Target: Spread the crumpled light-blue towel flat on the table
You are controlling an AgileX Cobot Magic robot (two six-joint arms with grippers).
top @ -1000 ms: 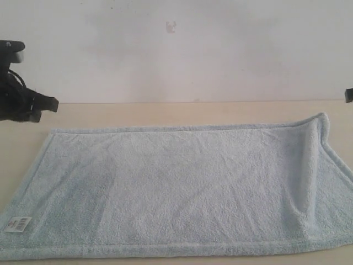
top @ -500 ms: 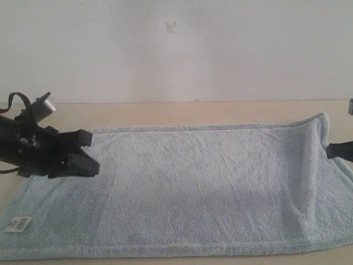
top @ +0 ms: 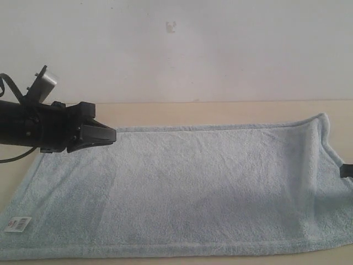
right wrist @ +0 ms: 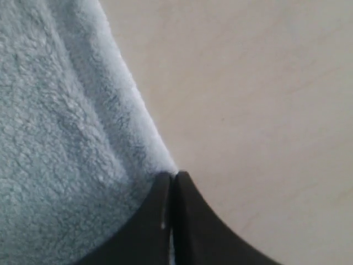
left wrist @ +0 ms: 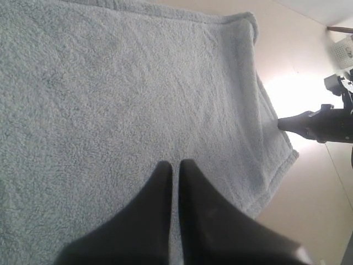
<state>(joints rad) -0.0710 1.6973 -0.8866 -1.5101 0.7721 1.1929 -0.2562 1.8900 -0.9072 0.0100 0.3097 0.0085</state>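
Observation:
The pale light-blue towel point(top: 209, 187) lies spread wide on the beige table point(top: 220, 113), with its white label point(top: 17, 223) at the near left corner. A soft ridge remains near its right end point(top: 320, 143). My left gripper point(top: 113, 134) is shut and empty, hovering over the towel's far left part; the left wrist view shows its tips point(left wrist: 175, 163) above the terry cloth point(left wrist: 110, 99). My right gripper point(top: 345, 170) is at the towel's right edge. In the right wrist view its shut tips point(right wrist: 174, 175) touch the towel's border point(right wrist: 144, 132), with nothing visibly clamped.
A plain white wall point(top: 220, 49) stands behind the table. Bare tabletop point(right wrist: 265, 110) lies beyond the towel's right edge and along the far side. In the left wrist view the right gripper point(left wrist: 289, 122) shows past the towel's end.
My left gripper has come in from the left and now points over the towel's far left part. The right gripper has moved nearer along the right edge, and the fold there lies flatter.

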